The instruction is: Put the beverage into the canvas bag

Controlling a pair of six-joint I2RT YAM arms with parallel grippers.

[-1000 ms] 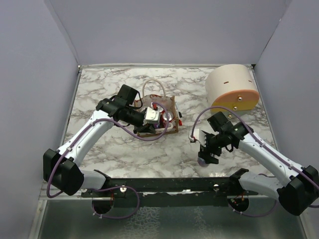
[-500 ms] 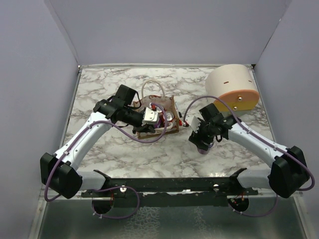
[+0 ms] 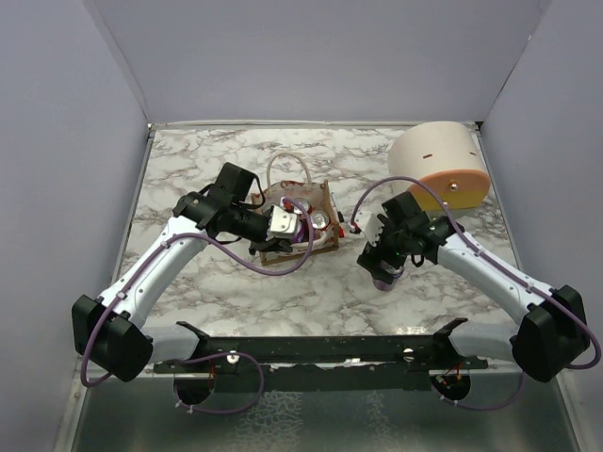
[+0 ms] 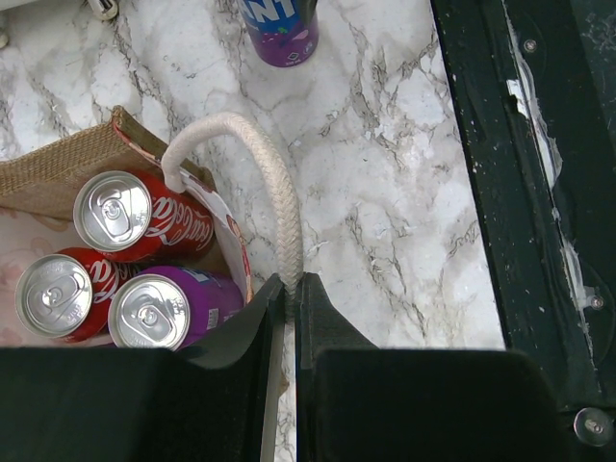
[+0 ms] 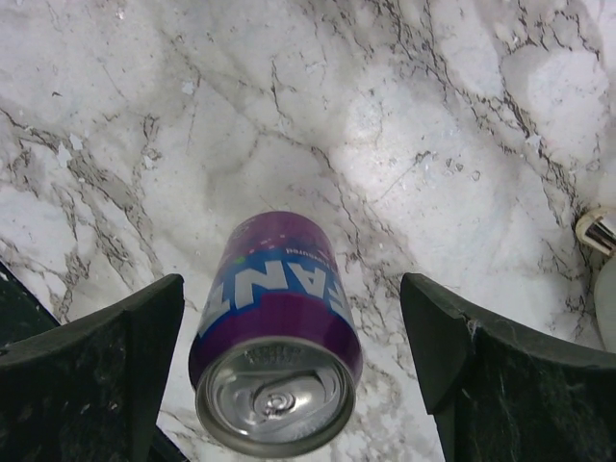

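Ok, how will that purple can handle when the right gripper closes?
The purple can stands upright, lid apparently sealed, so likely full and heavy for its size. Its smooth round wall may slip in the right gripper. An off-centre nudge could tip it and set it rolling.

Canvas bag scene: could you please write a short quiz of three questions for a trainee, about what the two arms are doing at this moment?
1. True or false: the left pincer is shut on the white rope handle of the canvas bag.
2. How many cans show inside the bag? A: two. B: three. C: four.
3. Fill in: the right pincer is ____ (open or shut) around the purple can standing on the marble table.

Key: 1 true; 2 B; 3 open.
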